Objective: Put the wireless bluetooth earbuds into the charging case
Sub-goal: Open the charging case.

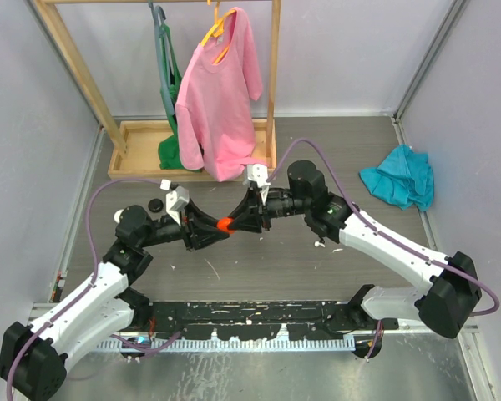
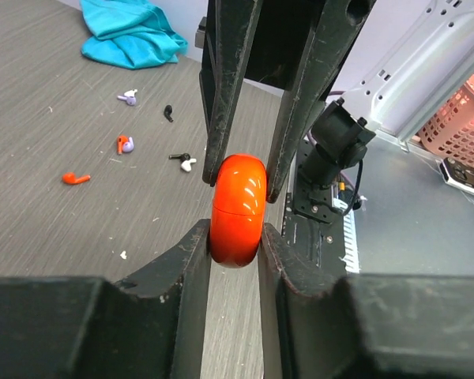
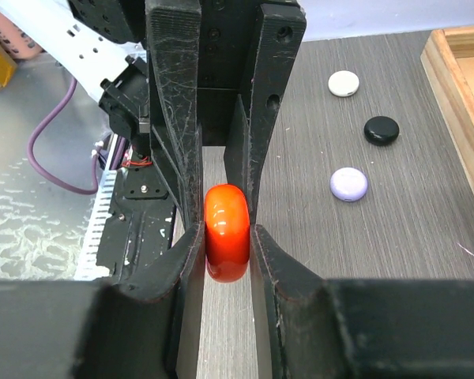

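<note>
The red charging case hangs on edge in the air above the surface, gripped from opposite ends. The left pincer is clamped on one half and the right pincer on the other. The case looks closed. The earbuds lie scattered on the surface well apart from it, a red one among them. The step in hand appears to be opening the case. The next move likely calls for the two pincers to part the halves without letting the smooth shell slip, before any bud is fetched.
</note>
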You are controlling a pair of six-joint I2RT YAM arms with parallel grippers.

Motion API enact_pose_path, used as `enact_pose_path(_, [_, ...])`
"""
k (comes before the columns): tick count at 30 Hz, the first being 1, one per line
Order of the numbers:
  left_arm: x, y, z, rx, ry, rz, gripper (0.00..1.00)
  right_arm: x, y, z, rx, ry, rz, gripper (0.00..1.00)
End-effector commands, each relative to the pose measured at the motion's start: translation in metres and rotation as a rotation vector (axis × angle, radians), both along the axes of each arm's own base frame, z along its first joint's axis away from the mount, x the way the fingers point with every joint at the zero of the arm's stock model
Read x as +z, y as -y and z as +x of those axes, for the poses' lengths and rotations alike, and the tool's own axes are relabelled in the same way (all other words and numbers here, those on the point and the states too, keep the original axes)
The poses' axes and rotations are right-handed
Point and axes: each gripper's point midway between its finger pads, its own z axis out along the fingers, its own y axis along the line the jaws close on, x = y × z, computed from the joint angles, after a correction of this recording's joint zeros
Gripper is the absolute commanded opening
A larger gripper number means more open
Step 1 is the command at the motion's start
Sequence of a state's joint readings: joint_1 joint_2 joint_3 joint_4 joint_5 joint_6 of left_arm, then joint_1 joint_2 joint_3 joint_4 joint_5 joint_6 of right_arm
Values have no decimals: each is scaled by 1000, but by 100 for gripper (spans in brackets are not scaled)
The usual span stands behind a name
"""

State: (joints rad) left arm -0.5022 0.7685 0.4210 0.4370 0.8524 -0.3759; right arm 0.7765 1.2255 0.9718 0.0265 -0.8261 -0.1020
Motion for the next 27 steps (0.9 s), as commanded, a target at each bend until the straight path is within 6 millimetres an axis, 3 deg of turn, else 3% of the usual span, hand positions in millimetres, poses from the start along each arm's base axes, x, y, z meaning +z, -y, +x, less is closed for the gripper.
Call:
enact_pose_path(1, [33, 2, -4, -37, 118, -53, 26, 21, -8, -3, 41, 82, 39, 3])
enact_pose_path(9, [31, 2, -7, -49, 134, -51, 9, 16, -9, -4, 33, 122, 14, 11])
enact_pose_path(12, [27, 1, -9, -55, 183, -42, 1, 16, -5, -1, 2, 151, 14, 27])
enact_pose_path(18, [24, -2, -17, -52, 305, -74, 0, 16, 3, 5, -55, 201, 16, 45])
enact_pose_path(27, [21, -1, -21, -56, 333, -71, 0, 20, 6, 19, -141, 216, 16, 49])
